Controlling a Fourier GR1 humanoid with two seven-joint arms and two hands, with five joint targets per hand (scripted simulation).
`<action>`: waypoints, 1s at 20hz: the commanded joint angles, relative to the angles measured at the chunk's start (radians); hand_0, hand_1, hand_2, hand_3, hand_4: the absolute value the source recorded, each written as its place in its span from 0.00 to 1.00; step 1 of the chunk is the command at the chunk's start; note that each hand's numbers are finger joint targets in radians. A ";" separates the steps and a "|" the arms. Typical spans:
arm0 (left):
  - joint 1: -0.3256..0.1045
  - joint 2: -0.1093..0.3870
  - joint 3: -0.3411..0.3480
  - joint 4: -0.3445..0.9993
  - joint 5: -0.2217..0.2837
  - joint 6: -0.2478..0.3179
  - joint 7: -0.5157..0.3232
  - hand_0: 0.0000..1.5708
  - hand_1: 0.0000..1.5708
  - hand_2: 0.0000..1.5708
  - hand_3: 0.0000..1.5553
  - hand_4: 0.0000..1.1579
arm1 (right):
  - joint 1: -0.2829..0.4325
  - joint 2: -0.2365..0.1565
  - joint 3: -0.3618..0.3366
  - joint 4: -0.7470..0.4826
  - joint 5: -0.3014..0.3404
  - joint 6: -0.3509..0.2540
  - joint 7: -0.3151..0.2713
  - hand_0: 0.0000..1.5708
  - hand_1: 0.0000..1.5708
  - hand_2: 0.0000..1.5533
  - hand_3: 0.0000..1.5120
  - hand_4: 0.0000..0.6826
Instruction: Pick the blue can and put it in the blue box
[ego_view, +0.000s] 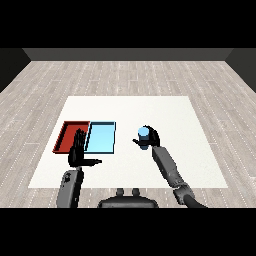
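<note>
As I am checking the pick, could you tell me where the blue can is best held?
Round its upright side wall, coming from the right, as the right hand does: its fingers curl round the blue can, top left showing. The light blue tray lies to the left.

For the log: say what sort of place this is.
Probably a bare test room set up for tabletop sorting: a white table on grey plank flooring, dark walls, and only a red tray, a blue tray and a blue can laid out.
</note>
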 joint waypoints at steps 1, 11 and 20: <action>-0.067 -0.023 -0.037 0.057 -0.069 0.054 0.026 0.00 0.00 0.00 0.00 0.00 | 0.024 0.012 0.010 -0.084 0.019 -0.009 0.024 0.94 0.94 0.94 0.93 0.94; -0.092 -0.043 -0.145 0.105 -0.007 0.053 0.089 0.00 0.00 0.00 0.00 0.00 | 0.056 0.012 0.062 -0.327 0.052 0.004 0.053 0.91 0.91 0.93 0.94 0.98; -0.163 -0.044 -0.227 0.197 -0.003 0.121 0.088 0.00 0.00 0.00 0.00 0.00 | 0.123 0.013 0.179 -0.448 0.026 -0.064 0.077 0.91 0.91 0.93 0.94 0.96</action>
